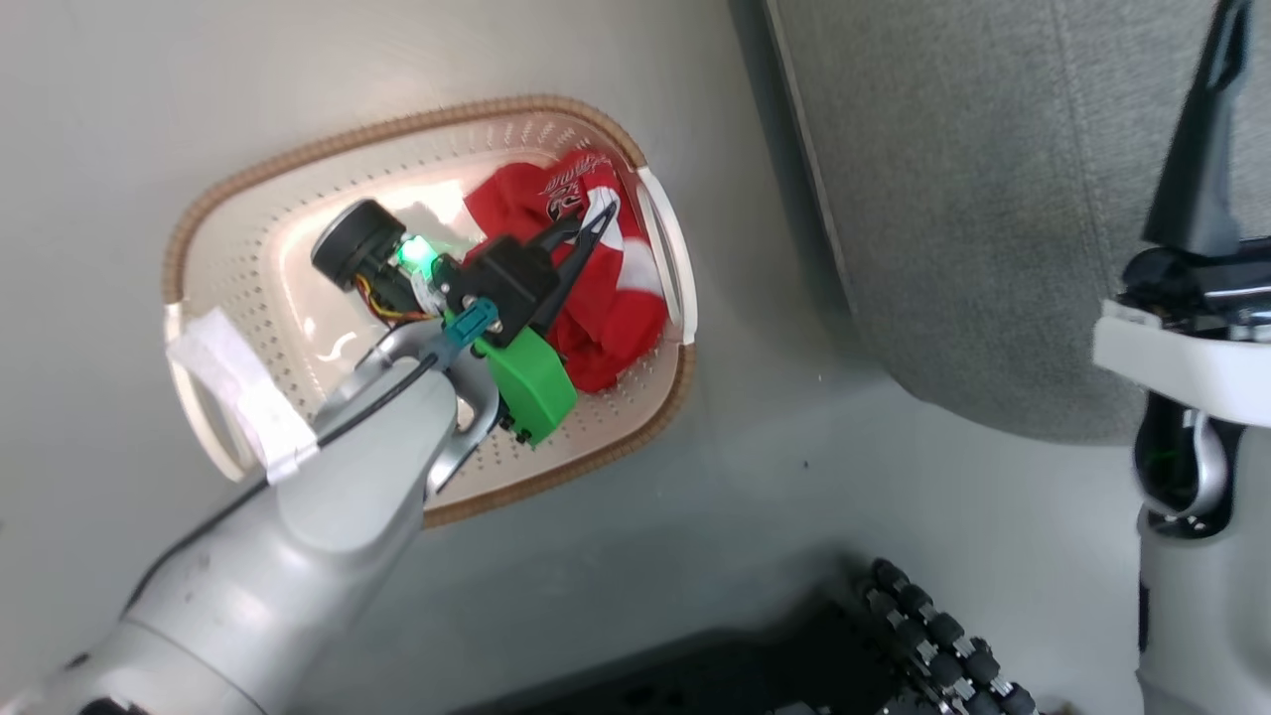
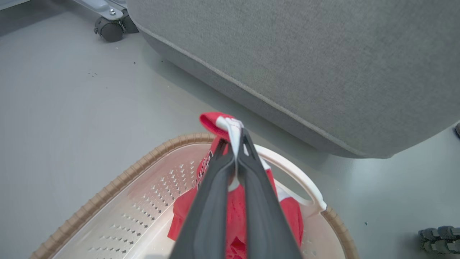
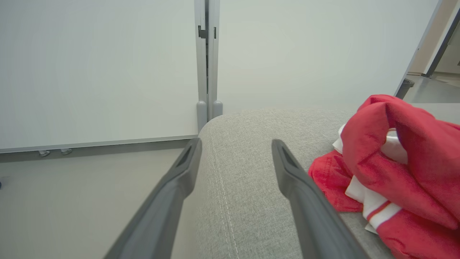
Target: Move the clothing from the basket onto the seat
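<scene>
Smooth grey floor (image 1: 775,477) all round, a few dark specks (image 2: 93,74) scattered on it, and up in the corner of the left wrist view a black caster (image 2: 109,30) sits under a pale metal frame leg (image 2: 104,9). Over in the right wrist view, white partition panels (image 3: 97,72) stand upright, joined by a grey post (image 3: 207,54) with two rounded caps at its base. At the far right edge there's a doorway (image 3: 440,54), with a small dark object (image 3: 405,86) beside it, too small to make out.

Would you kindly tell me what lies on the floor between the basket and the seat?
Nothing does. In the head view and the left wrist view, the strip of grey floor between the basket and the seat is bare.
</scene>
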